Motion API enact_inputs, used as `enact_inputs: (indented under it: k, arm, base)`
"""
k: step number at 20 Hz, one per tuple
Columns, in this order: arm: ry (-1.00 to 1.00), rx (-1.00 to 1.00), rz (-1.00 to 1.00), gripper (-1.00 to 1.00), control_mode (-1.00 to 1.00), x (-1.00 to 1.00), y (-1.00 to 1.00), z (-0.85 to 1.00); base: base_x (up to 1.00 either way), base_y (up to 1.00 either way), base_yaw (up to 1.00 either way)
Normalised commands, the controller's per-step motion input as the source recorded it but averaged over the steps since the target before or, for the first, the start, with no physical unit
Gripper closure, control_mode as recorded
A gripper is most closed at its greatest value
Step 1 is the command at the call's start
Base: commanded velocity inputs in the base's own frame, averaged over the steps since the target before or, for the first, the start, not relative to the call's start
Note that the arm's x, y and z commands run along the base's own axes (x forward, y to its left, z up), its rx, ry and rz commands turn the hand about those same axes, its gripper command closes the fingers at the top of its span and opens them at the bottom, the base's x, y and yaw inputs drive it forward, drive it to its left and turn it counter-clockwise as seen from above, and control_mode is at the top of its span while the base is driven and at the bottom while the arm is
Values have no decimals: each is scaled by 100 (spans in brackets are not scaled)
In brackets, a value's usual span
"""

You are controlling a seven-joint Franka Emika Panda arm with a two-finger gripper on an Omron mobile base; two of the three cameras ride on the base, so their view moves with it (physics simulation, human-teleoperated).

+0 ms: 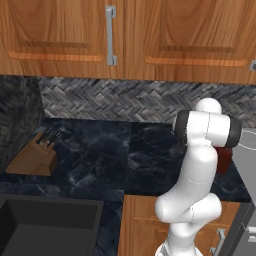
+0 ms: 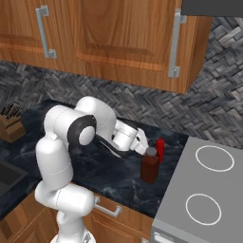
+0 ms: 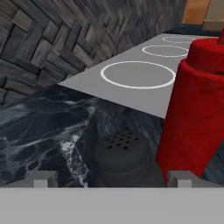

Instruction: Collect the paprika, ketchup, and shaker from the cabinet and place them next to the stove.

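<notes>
Black marble counter (image 3: 39,131), perforated-top dark shaker (image 3: 124,157) between the parted tool (image 3: 113,178), red ketchup (image 3: 197,109) beside.

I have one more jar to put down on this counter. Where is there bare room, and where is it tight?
Free: the dark counter between the knife block and the arm. Crowded: the strip beside the stove, where the ketchup, the paprika and the shaker stand close together, with the gripper right at the shaker.
</notes>
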Motion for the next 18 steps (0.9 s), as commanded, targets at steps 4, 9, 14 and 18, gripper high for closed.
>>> enact_inputs:
  k: [4,9,14,18]
  arm:
    - [-13,0,-1,-100,-100,-27,21,-19]
    - [-13,0,-3,-100,-100,-37,10,-9]
    - [-9,0,-3,-100,-100,-45,0,-3]
    - [-6,0,-3,-100,-100,-42,5,0]
  base:
    - [0,0,0]
    - [0,0,0]
    - [0,0,0]
    - [0,0,0]
